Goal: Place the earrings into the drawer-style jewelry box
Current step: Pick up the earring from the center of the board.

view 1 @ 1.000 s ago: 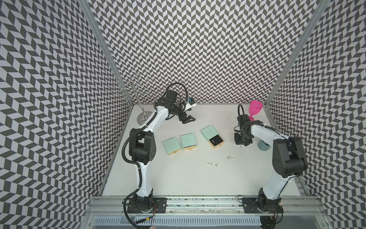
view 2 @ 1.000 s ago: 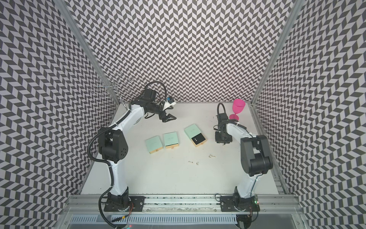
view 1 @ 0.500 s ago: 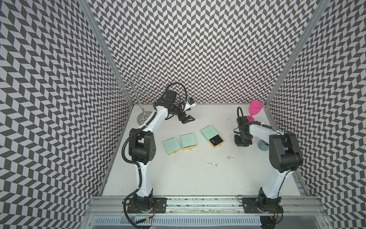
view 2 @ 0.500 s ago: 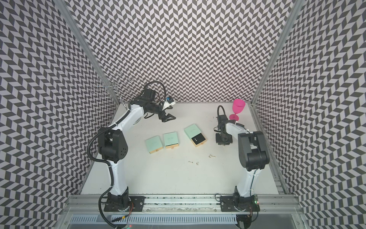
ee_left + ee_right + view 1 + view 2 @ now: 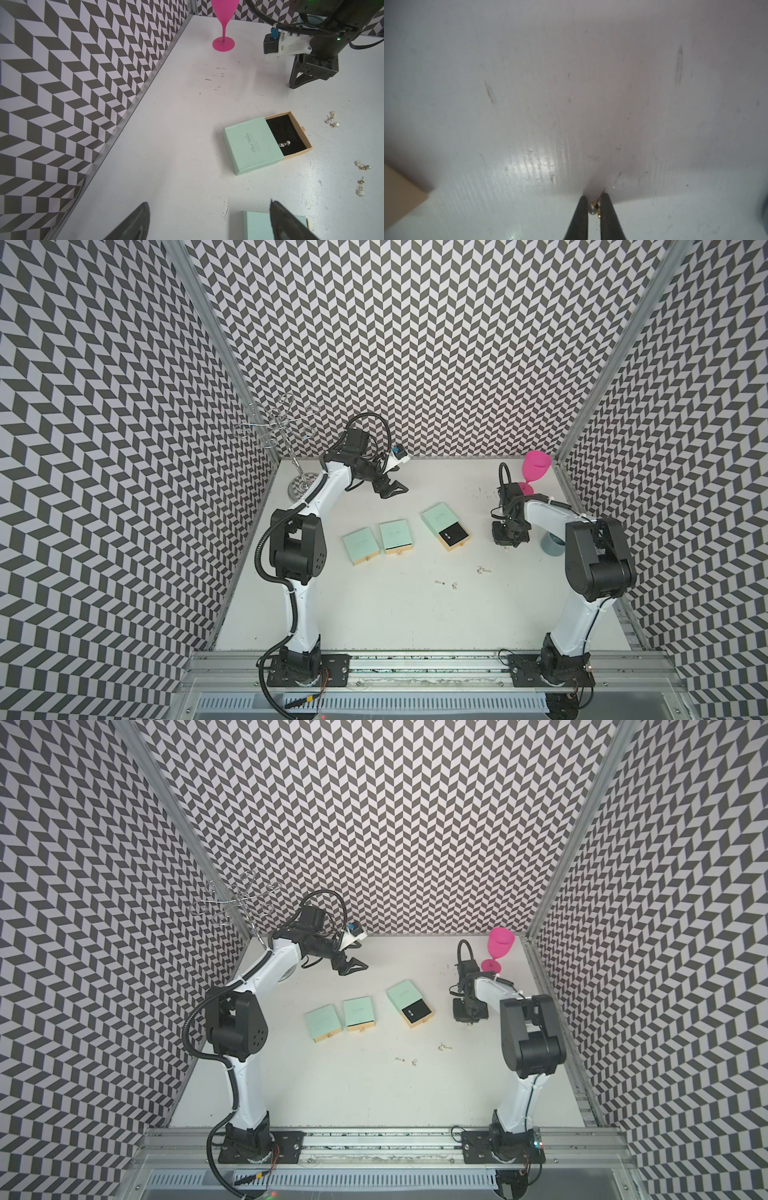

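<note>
The right end effector [image 5: 509,542] points straight down at the white tabletop [image 5: 415,614], its tips at the surface, near the open side of a mint-green box [image 5: 438,516]. In the right wrist view its two dark fingers [image 5: 579,218] stand almost together, leaving only a thin slit, and one small earring [image 5: 594,207] with a gold post is caught in that slit, low against the tabletop.

The left end effector [image 5: 392,489] hangs above the back of the tabletop with its jaws spread wide; it holds nothing and touches nothing.

The box's drawer [image 5: 287,135], lined in black, is pulled partly out, and a single pearl earring [image 5: 284,143] lies inside it. The other earrings [image 5: 484,571] lie loose on the bare tabletop in small clusters in front of that box, well apart from both end effectors; a second cluster [image 5: 446,584] sits near the first.

Two closed boxes [image 5: 360,546] lie side by side to the left of the open one. A pink goblet [image 5: 536,470] stands upright in the back right corner
</note>
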{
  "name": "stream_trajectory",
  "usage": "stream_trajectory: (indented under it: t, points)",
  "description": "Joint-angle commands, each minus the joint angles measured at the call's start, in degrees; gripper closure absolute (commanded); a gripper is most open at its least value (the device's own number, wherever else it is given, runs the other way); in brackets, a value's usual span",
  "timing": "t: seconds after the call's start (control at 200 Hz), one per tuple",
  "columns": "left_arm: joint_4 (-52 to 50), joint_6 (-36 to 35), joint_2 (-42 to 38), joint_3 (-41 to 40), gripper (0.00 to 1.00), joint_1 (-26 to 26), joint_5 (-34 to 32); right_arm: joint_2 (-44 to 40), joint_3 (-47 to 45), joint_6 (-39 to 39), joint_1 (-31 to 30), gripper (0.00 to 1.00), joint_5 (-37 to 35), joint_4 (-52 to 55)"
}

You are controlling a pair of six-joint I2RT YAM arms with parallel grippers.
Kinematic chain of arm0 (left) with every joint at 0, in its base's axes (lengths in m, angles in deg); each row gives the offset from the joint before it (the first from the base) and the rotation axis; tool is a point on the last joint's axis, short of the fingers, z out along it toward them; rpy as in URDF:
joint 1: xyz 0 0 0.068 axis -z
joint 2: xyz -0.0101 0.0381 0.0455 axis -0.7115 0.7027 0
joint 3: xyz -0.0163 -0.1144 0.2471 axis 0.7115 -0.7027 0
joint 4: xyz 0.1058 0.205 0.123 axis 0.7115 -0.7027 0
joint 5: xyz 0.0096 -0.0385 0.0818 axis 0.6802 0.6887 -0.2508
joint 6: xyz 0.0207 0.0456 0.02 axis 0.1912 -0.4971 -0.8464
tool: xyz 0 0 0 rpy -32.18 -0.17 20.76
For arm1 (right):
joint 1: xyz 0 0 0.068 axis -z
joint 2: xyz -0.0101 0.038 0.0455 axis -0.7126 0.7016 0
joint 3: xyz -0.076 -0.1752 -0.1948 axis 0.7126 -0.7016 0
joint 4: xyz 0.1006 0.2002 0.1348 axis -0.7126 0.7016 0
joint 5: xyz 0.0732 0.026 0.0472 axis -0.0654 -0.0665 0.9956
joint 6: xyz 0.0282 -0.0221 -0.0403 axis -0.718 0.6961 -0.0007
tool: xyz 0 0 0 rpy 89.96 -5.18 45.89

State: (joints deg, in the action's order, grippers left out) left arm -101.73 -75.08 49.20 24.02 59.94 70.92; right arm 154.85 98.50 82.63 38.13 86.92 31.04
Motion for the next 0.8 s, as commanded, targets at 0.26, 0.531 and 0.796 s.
stream_trajectory:
  t: [0.26,0.531,0.796]
  points:
    - [-1.2,-1.0,-0.6,-0.1,0.09,-0.2,1.7,-2.2,0.1,0.8,0.5,0.9,0.4,1.2]
    - [-1.2,-0.9,-0.6,-0.2,0.09,0.0,1.8,-5.4,2.9,1.6,0.3,0.9,3.2,4.6]
    - [-1.2,-1.0,-0.8,-0.2,0.09,0.3,1.6,-6.5,6.7,2.1,-1.4,0.9,6.1,7.2]
